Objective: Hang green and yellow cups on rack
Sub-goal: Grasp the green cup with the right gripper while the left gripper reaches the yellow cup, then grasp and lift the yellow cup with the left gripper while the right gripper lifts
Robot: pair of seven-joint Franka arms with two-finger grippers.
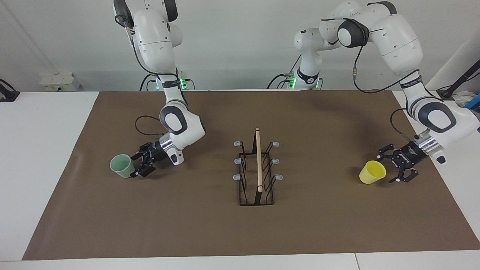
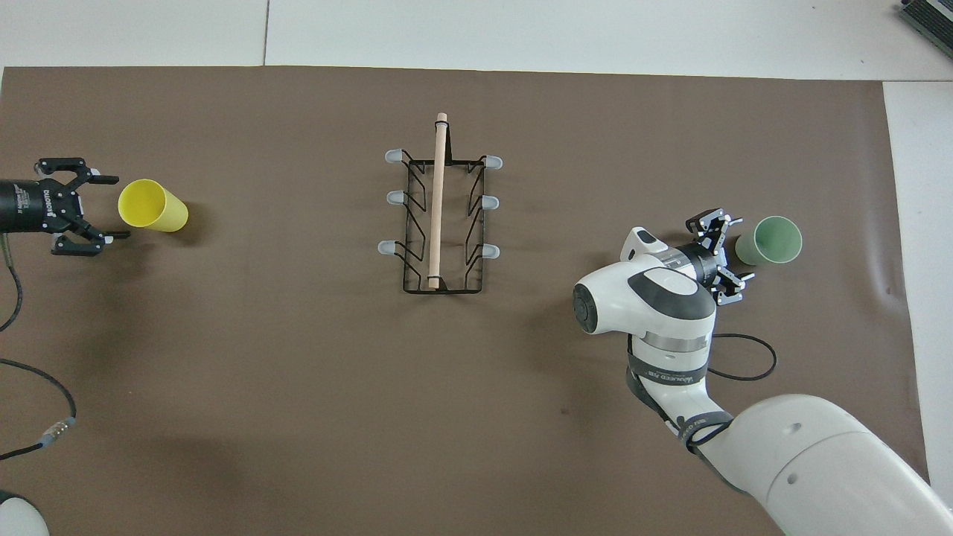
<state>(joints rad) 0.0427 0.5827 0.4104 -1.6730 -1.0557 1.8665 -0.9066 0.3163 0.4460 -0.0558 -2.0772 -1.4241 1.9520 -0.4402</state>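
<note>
The pale green cup (image 1: 120,165) (image 2: 770,240) stands mouth up on the brown mat toward the right arm's end. My right gripper (image 1: 135,165) (image 2: 738,249) is low beside it, open, with its fingertips just reaching the cup's side. The yellow cup (image 1: 372,172) (image 2: 153,206) stands toward the left arm's end. My left gripper (image 1: 388,168) (image 2: 117,208) is open beside it, its tips level with the cup's rim. Neither cup is held. The black wire rack (image 1: 258,168) (image 2: 439,216) with a wooden dowel on top and grey-tipped prongs stands mid-mat, bare.
The brown mat (image 1: 240,225) covers most of the white table (image 1: 41,131). A black cable (image 2: 744,357) loops from the right arm's wrist over the mat. Another cable (image 2: 37,402) trails at the left arm's end.
</note>
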